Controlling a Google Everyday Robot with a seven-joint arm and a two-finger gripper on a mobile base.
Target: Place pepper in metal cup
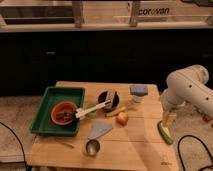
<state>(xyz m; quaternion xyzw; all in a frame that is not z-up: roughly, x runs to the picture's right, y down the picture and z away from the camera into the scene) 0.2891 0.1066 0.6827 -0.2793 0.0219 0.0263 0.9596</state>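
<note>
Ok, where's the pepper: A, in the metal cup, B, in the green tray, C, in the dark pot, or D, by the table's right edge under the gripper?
D: the pepper is below the gripper at the right edge of the table, far from the metal cup.

Hand (167, 121) above pepper (165, 133) at right edge of table (140, 147); metal cup (92, 147) front-centre.

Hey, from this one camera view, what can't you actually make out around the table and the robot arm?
- Gripper, camera view, at the table's right edge above the pepper: whether it grasps the pepper is unclear.
- Metal cup: interior too small to judge.
- Orange bowl: dark contents too small to name.
- Arm: cut off by the right edge.
</note>
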